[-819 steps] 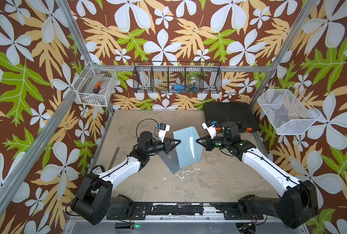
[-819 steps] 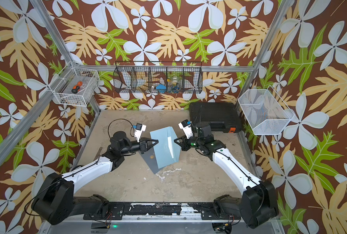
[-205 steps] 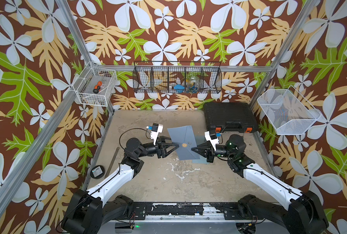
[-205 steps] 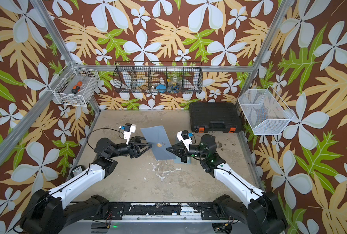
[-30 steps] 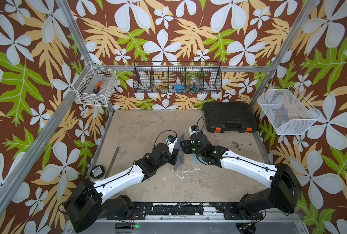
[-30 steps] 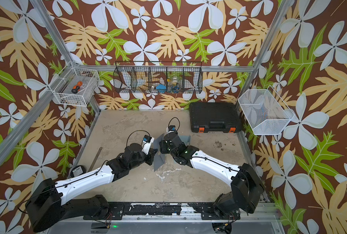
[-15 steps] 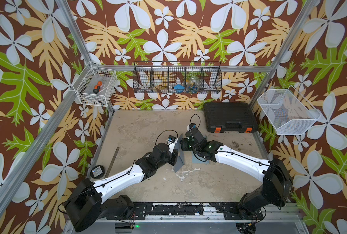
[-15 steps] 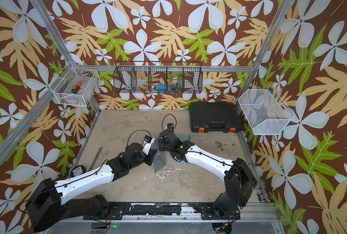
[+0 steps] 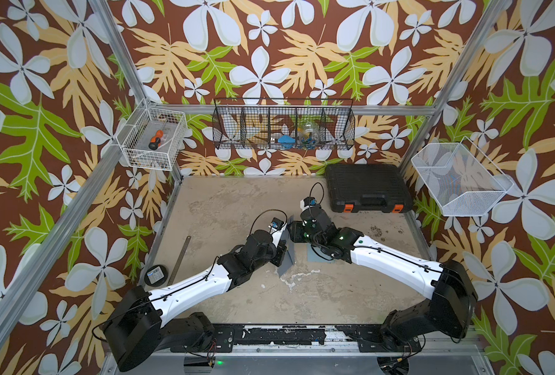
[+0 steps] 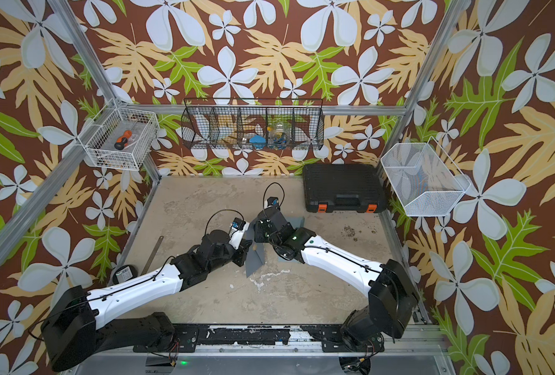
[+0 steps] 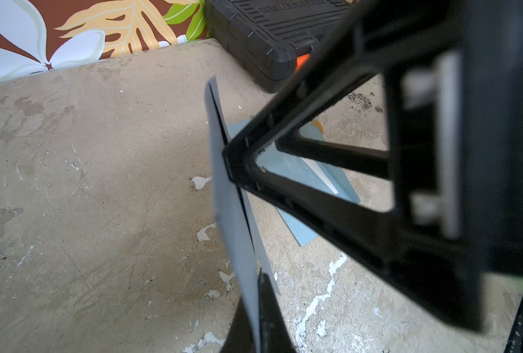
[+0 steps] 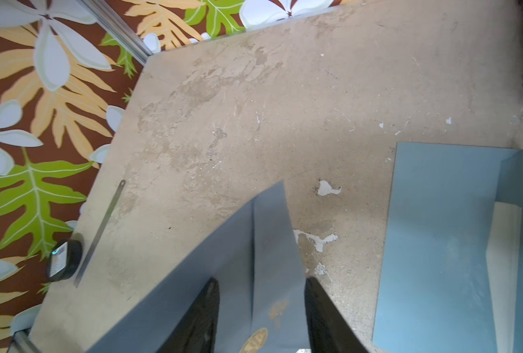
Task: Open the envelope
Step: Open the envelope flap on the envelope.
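Observation:
A grey-blue envelope [image 9: 287, 259] stands on edge at mid-table, in both top views [image 10: 255, 258]. My left gripper [image 11: 255, 321] is shut on one edge of the envelope [image 11: 234, 214], which its wrist view shows edge-on. My right gripper [image 12: 261, 293] is open, its fingers [image 12: 206, 305] spread over the envelope's face [image 12: 254, 244] on either side of the gold seal sticker [image 12: 255, 339]. In the left wrist view the tip of a right finger [image 11: 315, 214] meets the envelope's side. In a top view the right gripper [image 9: 291, 232] sits just behind the left gripper [image 9: 284, 246].
A light blue sheet [image 12: 437, 244] with white paper [image 12: 504, 244] lies flat under my right arm. A black tool case [image 9: 367, 188] fills the back right corner. A metal ruler [image 9: 178, 259] and a round black device [image 9: 155, 275] lie at the left edge. Wire baskets [image 9: 282, 126] hang on the walls.
My right gripper has shifted slightly back and left along the envelope, and its jaws have opened wide. My left gripper has turned the envelope up on edge.

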Controlling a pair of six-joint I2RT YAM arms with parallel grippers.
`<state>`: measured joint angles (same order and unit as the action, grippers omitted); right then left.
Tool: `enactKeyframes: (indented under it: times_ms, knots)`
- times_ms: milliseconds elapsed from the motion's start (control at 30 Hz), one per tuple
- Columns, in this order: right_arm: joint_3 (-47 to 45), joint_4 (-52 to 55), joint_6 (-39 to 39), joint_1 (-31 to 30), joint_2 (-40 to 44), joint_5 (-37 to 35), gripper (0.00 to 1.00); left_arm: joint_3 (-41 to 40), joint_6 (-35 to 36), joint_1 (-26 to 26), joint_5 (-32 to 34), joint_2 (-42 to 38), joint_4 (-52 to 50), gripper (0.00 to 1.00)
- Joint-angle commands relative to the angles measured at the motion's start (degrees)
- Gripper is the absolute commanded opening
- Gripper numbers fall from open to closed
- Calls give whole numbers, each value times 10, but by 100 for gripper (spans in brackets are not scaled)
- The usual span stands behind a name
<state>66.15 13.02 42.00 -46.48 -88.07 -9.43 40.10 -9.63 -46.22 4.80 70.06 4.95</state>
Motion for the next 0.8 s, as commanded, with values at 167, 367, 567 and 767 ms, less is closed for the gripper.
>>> enactKeyframes:
  times_ms: [167,367,567,767]
  knots:
    - [36,50,15,2,-43,-20,45,8,22,-10,-1,0,-3,0]
    - [33,64,20,2,-26,-48,43,9,26,-14,6,1,-3,0]
    - [28,71,23,2,-25,-56,41,10,26,-15,7,0,-3,0]
    - [14,37,7,-3,0,-2,43,11,26,-15,7,1,-4,0]
